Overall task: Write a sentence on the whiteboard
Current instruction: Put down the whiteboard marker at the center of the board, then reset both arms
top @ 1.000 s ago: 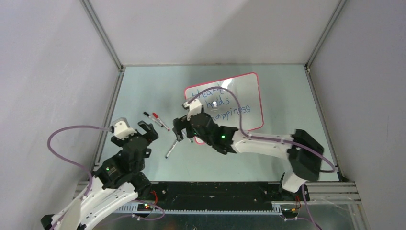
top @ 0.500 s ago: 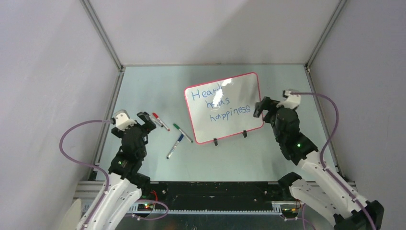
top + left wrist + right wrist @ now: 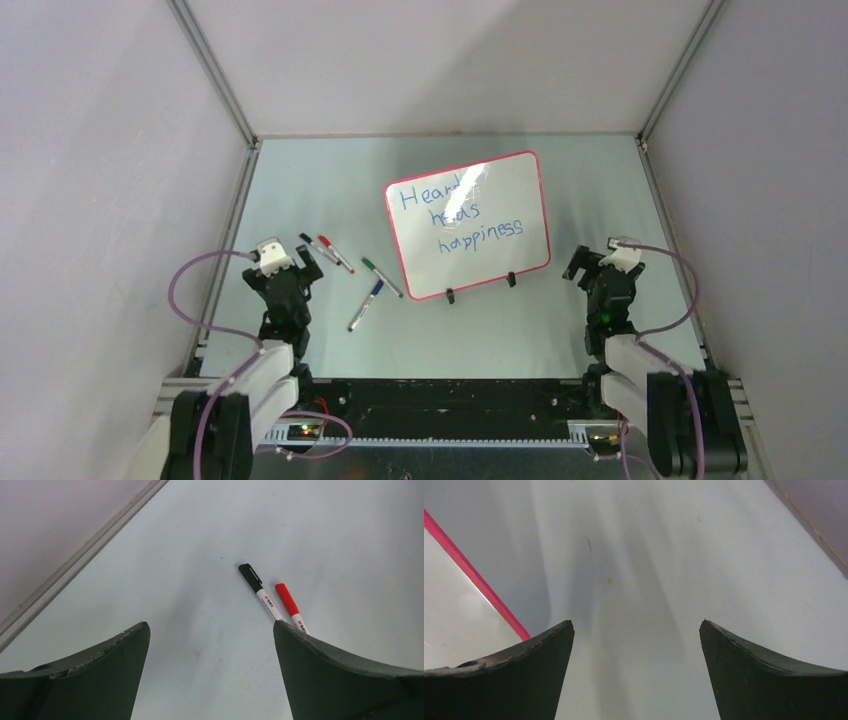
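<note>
On the surface, the whiteboard bears the sentence. The left pincer and right pincer gape wide, empty; parking them clear should avoid smudges.

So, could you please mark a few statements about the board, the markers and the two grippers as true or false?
1. The whiteboard bears three lines of blue lettering. True.
2. The right gripper holds a marker. False: its jaws stand open and empty.
3. Four markers lie on the table left of the whiteboard. True: black marker, red marker, green marker, blue marker.
4. The left gripper is shut on the red marker. False: it is open, and the red marker lies on the table ahead of it.
5. The whiteboard's frame is green. False: it is red.
</note>
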Controlling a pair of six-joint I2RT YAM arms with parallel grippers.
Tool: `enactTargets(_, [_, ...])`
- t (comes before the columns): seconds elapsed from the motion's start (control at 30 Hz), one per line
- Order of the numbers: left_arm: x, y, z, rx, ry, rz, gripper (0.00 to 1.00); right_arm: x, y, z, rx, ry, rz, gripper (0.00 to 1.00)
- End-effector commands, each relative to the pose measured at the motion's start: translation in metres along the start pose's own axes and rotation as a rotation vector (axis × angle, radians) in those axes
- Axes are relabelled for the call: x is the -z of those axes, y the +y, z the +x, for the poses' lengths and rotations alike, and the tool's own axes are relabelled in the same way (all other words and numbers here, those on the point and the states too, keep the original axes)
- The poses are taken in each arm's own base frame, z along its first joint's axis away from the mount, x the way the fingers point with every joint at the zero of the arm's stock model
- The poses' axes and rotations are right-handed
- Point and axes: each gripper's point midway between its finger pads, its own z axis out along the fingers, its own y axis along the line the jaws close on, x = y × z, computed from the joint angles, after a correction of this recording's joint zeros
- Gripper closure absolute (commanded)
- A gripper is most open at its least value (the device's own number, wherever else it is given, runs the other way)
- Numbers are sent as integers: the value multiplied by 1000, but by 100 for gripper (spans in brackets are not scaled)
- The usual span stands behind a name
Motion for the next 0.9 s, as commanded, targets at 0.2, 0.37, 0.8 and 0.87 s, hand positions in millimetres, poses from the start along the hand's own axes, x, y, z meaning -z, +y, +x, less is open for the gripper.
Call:
enactTargets(0.2, [-31, -39, -57, -108, -288, 170, 8, -47, 38, -42, -11, -137, -151, 3])
enactTargets(0.37, [-46, -39, -42, -128, -167, 167, 2, -53, 40, -39, 1, -112, -163, 1])
enactTargets(0.8, [-48, -39, -41, -127, -157, 160, 0, -54, 39, -40, 5, -109, -151, 1])
enactTargets(0.87, [-48, -39, -41, -127, -157, 161, 1, -54, 39, -40, 6, -110, -150, 1])
